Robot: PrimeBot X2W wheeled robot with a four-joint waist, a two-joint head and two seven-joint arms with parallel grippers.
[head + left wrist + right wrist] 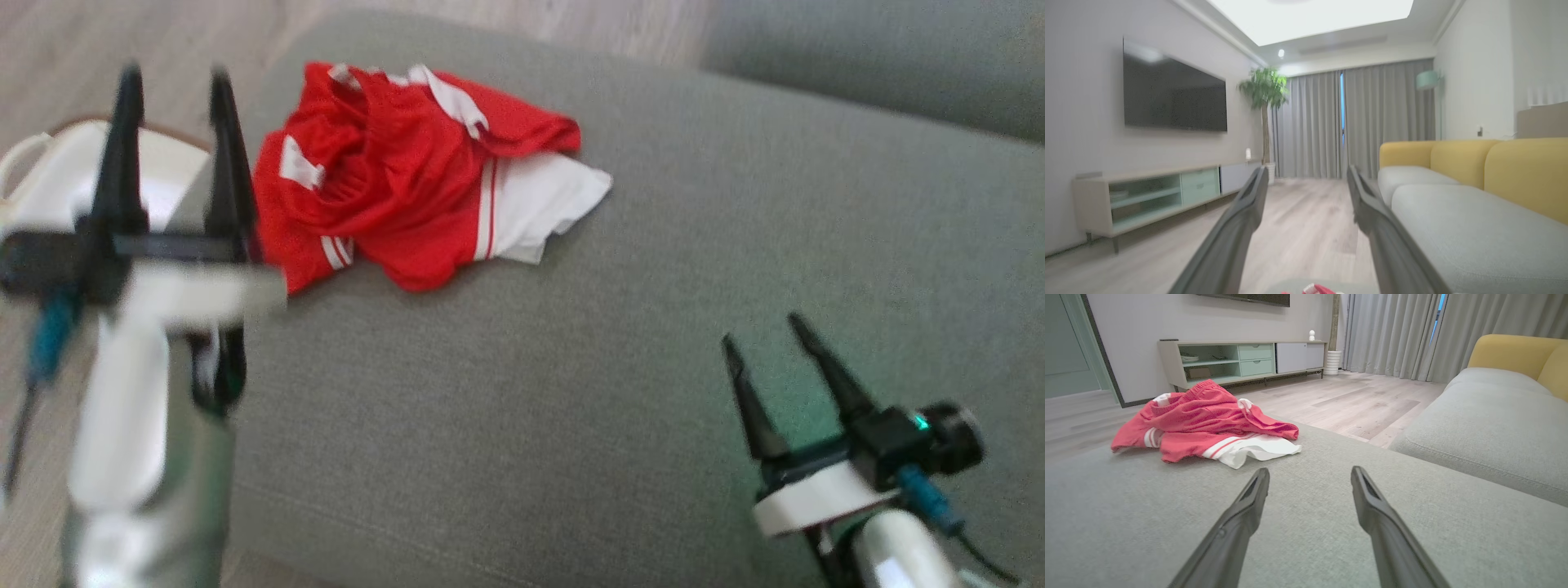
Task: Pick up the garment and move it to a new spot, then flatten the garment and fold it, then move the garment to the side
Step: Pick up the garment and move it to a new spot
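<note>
The garment [408, 180] is a crumpled red and white piece with white stripes, lying in a heap at the far left of the grey sofa seat [620, 343]. In the right wrist view the garment [1204, 426] lies ahead and to the left. My left gripper [175, 77] is raised at the seat's left edge, open and empty, just left of the garment. A red scrap of the garment [1314, 290] peeks in at the bottom of the left wrist view, below the left gripper [1306, 173]. My right gripper [763, 327] hovers open over the seat's front right, well away from the garment, its fingers [1249, 498] spread.
A second grey seat cushion [1490, 428] with yellow backrests [1527, 175] adjoins on the right. Wooden floor [1355, 404], a TV cabinet [1241, 361] and curtains lie beyond. A white object [57, 171] sits off the seat's left edge.
</note>
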